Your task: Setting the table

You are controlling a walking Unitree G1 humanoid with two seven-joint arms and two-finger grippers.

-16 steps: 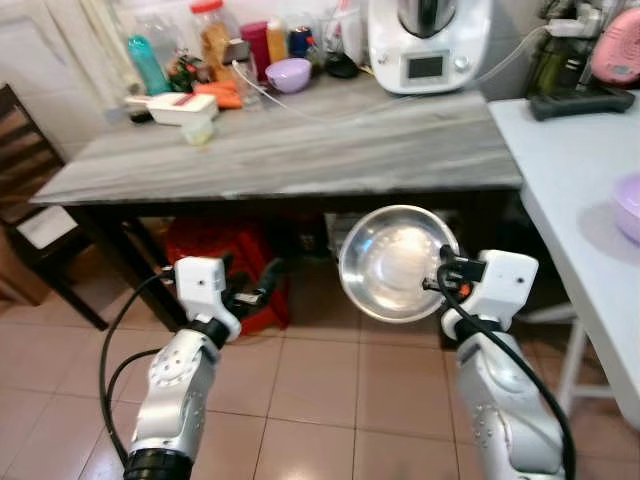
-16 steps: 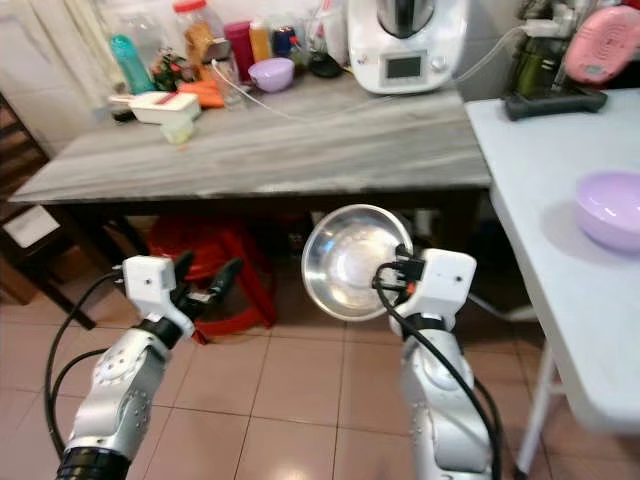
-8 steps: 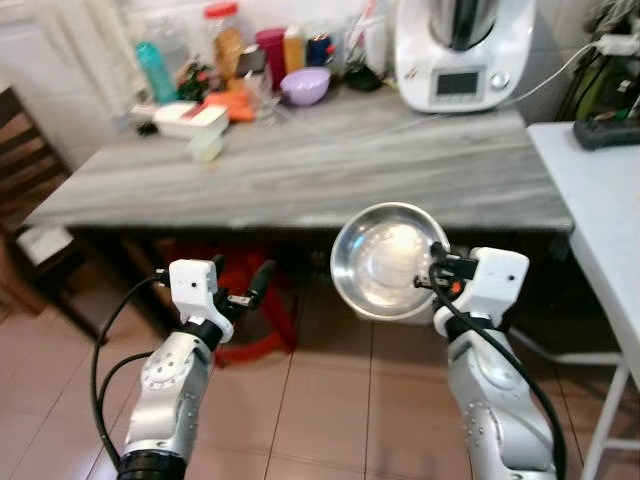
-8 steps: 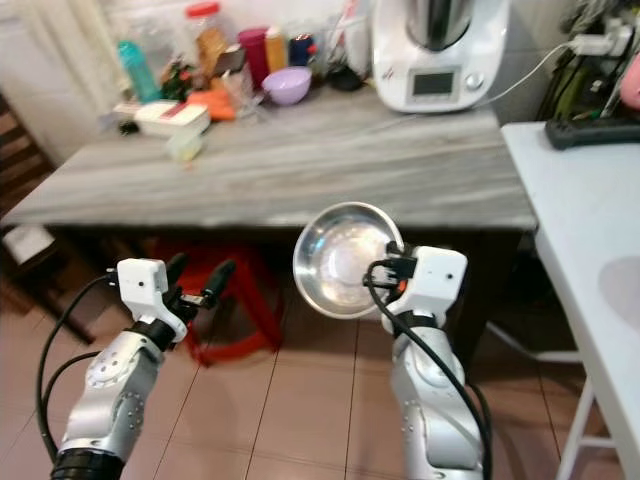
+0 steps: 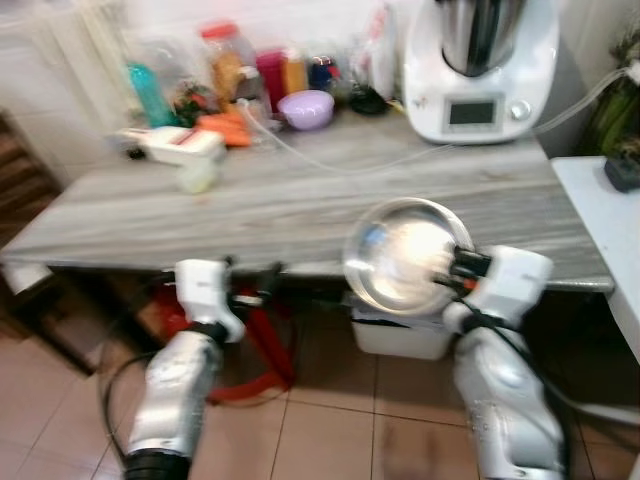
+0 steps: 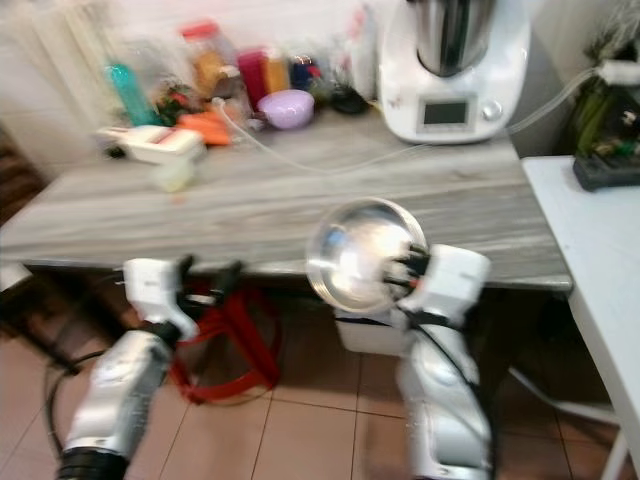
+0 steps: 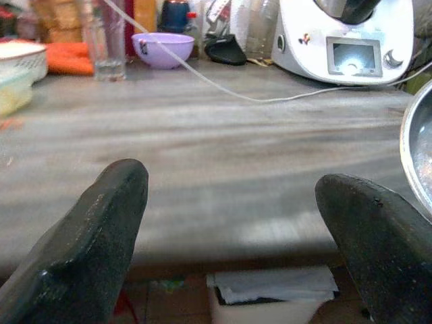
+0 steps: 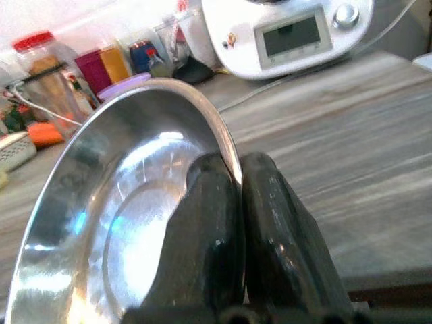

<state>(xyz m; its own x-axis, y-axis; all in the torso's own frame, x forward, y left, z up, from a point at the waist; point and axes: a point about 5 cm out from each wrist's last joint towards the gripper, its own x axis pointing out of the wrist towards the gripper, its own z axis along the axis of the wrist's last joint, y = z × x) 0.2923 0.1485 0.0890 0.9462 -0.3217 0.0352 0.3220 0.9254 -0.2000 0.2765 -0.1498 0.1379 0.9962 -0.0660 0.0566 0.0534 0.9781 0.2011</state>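
Since 1 second earlier the camera had closed on the grey table [image 5: 300, 190], whose front edge now ran just ahead of both grippers, and the white side table had slid mostly off to the right. From the left eye view, the right gripper [image 5: 452, 272] held the steel bowl [image 5: 400, 255] tilted, its hollow facing back toward the head, rim pinched on the gripper's side; the tabletop lay ahead of it and slightly below the bowl's upper rim. From the right eye view, the left gripper [image 6: 205, 280] sat about level with the right one, above table height and empty, so the right arm was the 1 placed to set the bowl down. From the left wrist view, its 2 fingers [image 7: 88, 236] stood wide apart, with bare tabletop straight ahead. From the right wrist view, 2 fingers [image 8: 202, 229] clamped the bowl's rim, 1 inside and 1 outside, with the white kitchen machine [image 8: 290, 34] beyond.
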